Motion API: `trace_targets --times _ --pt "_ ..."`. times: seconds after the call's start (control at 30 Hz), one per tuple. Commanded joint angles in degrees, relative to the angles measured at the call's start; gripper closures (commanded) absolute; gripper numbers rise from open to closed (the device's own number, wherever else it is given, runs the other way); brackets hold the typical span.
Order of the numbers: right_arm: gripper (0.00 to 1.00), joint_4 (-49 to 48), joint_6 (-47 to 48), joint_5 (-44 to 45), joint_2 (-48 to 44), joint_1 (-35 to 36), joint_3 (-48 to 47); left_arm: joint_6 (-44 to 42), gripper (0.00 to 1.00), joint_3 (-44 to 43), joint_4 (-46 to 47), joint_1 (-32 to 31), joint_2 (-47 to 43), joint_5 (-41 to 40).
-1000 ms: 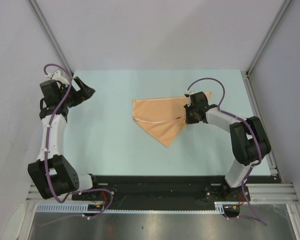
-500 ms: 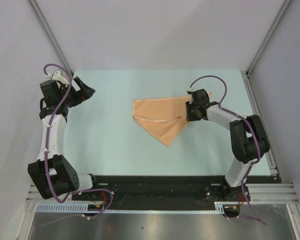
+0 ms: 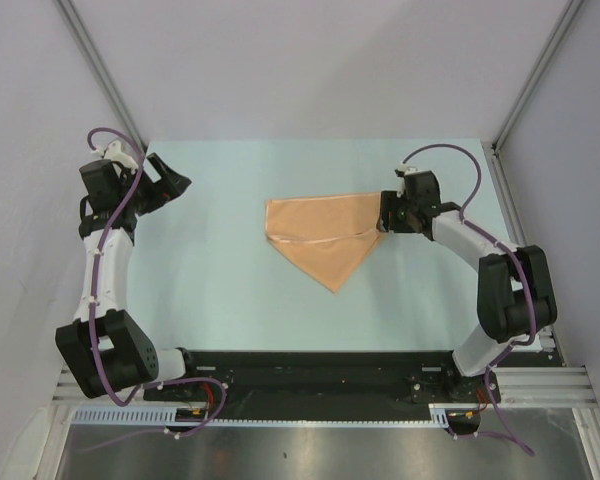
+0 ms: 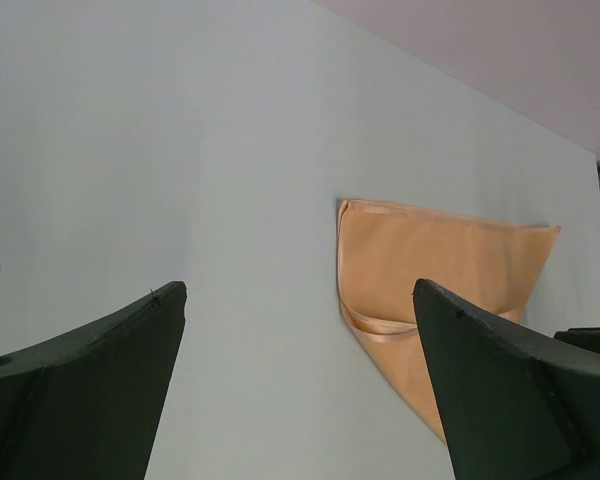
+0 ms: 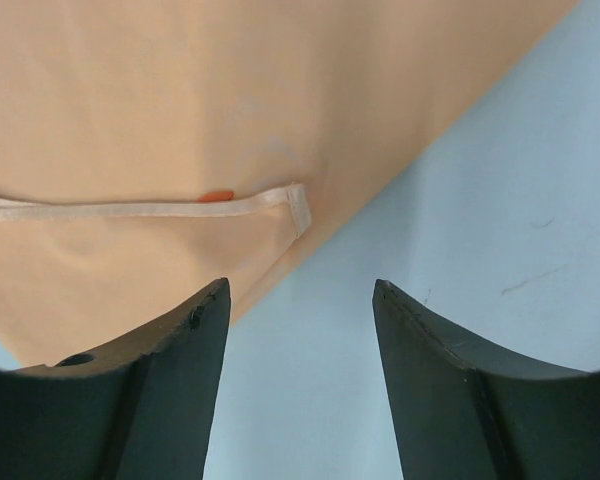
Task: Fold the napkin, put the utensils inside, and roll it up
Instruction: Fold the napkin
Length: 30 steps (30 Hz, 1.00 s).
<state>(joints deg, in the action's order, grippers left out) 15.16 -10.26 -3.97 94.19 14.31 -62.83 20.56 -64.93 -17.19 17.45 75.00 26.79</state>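
The peach-orange napkin point(image 3: 320, 235) lies folded on the pale table, a hemmed flap across it and a point toward the near edge. In the right wrist view the napkin point(image 5: 180, 100) fills the upper left. A small orange-red tip of the utensils point(image 5: 217, 196) peeks out under the hem; the rest is hidden in the cloth. My right gripper point(image 3: 384, 217) sits just off the napkin's right corner, open point(image 5: 300, 290), with only bare table between its fingers. My left gripper point(image 3: 175, 183) hangs far to the left, open point(image 4: 300, 290), and sees the napkin point(image 4: 430, 260) from a distance.
Grey walls close in the table on three sides. A metal rail point(image 3: 520, 250) runs along the right edge and a black base rail point(image 3: 320, 365) along the near edge. Pale table surface point(image 3: 220, 250) lies between the left arm and the napkin.
My right gripper has opened, letting go of the napkin's right corner, and has drawn back to the right. The flap now lies flat. The left arm has not moved.
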Motion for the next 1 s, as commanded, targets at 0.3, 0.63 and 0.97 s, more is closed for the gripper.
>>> trace_targets --times 0.3,0.63,0.97 --pt "0.30 -10.82 -9.51 -9.29 5.11 -13.85 -2.56 1.06 0.00 0.41 2.34 0.65 0.76 1.86" --pt "0.38 -23.85 -16.54 -20.11 22.25 -23.88 -12.56 1.15 0.00 0.24 2.07 0.74 1.90 2.48" --pt "0.48 -28.95 -23.48 -25.04 35.44 -25.55 -22.59 0.80 0.00 -0.11 1.46 0.74 3.31 1.87"
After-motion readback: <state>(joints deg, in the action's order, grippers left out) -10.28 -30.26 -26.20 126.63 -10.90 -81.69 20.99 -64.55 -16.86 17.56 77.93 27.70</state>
